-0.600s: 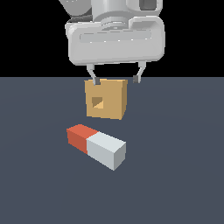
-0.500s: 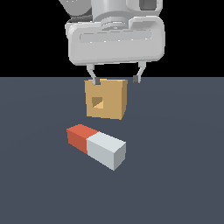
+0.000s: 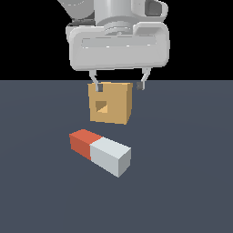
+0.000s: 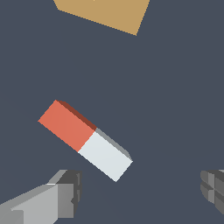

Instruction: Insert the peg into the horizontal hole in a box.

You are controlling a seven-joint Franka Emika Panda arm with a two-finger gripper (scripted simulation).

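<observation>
The peg [image 3: 101, 151] lies flat on the dark floor, its red-orange half toward the exterior view's left and its white half toward the right. It also shows in the wrist view [image 4: 85, 139]. The tan box [image 3: 110, 103] stands behind it, with the small square horizontal hole [image 3: 101, 107] in the face turned to the camera. The lower part of the box's front face shows in the wrist view [image 4: 105, 13]. My gripper [image 3: 118, 85] hangs high above the scene, open and empty, fingers wide apart. Both fingers show apart from the peg.
The dark grey floor [image 3: 191, 182] stretches around the peg and box. Nothing else stands on it.
</observation>
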